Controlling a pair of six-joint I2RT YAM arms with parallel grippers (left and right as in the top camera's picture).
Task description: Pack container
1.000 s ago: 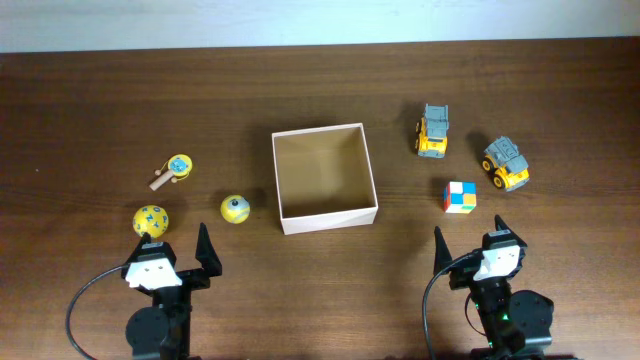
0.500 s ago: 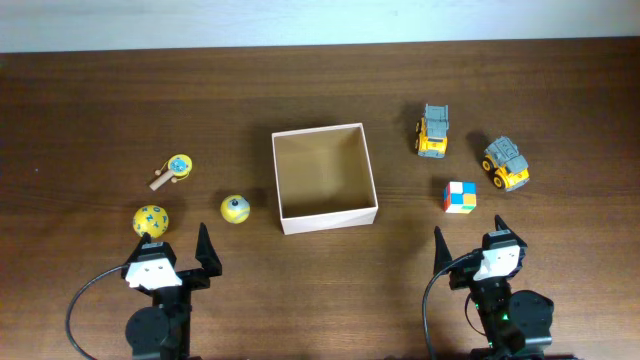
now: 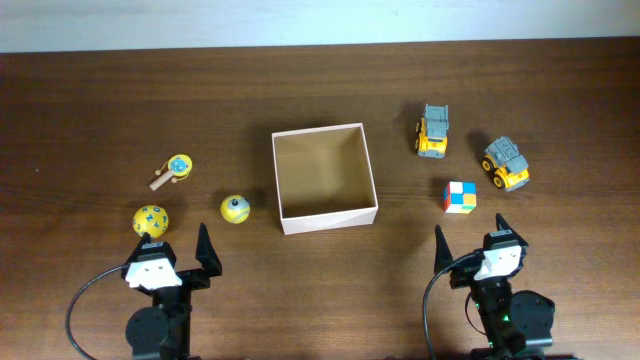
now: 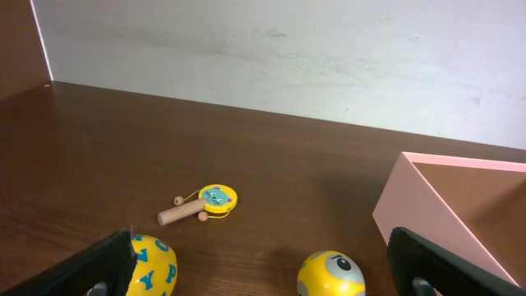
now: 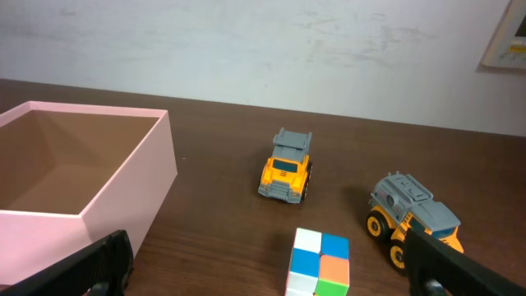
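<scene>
- The box (image 3: pixel 330 218) lies at frame centre, empty; packing is not yet started.
- The left gripper (image 3: pixel 174 250) and right gripper (image 3: pixel 468 246) are spread wide, holding nothing.
- Next, a nearby toy, likely the cube, must be grasped.

Left wrist: you only get one corner of the container (image 4: pixel 419 210); the right and bottom edges crop the rest. The left gripper (image 4: pixel 260 251) shows just its tips at the bottom corners. One finger (image 4: pixel 94 267) covers part of the lettered ball (image 4: pixel 156 261). That ball and the eyed ball (image 4: pixel 331 275) run off the bottom.
Right wrist: the container is cropped left and bottom, the cube (image 5: pixel 319 263) at the bottom. The right gripper (image 5: pixel 267 251) finger (image 5: pixel 464 263) hides one end of the near truck (image 5: pixel 407 205).
Overhead: the toy prints are too small to read.
</scene>
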